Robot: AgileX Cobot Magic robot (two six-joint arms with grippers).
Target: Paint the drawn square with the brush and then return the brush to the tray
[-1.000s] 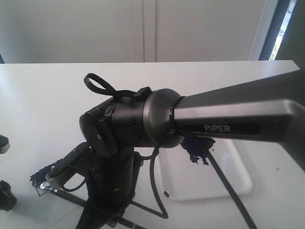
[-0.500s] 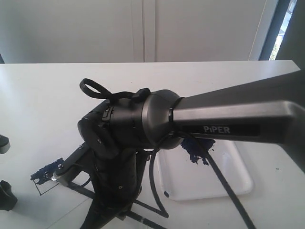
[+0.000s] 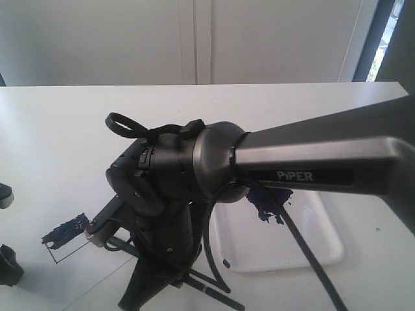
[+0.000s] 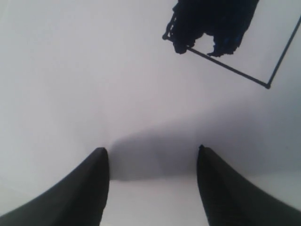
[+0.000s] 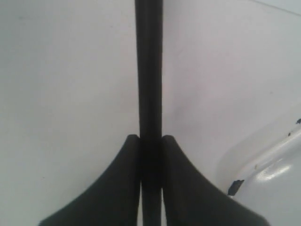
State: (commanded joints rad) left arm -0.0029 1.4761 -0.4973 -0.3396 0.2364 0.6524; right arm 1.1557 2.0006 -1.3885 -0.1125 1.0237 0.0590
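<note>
My right gripper (image 5: 150, 137) is shut on the brush's black handle (image 5: 149, 66), which runs straight out between its fingers. In the exterior view that gripper (image 3: 175, 277) hangs low over the paper, with the brush's silver ferrule (image 3: 96, 237) just right of the drawn square (image 3: 65, 241). The square's far half is a ragged navy patch (image 3: 63, 229); the rest is bare outline. The left wrist view shows the same square (image 4: 225, 37). My left gripper (image 4: 151, 149) stands open over white paper, holding nothing. The white tray (image 3: 311, 246) lies to the right, its paint puddle (image 3: 266, 210) partly behind the arm.
The right arm's thick grey link (image 3: 324, 162) and its cable (image 3: 305, 253) cross above the tray and hide much of the table's middle. The tray's rim (image 5: 270, 169), with a small paint smear (image 5: 236, 186), lies close beside the right gripper.
The right gripper has drawn the brush to the right, off the navy patch, and turned a little at the wrist. More of the painted patch now shows. The left gripper has not moved.
</note>
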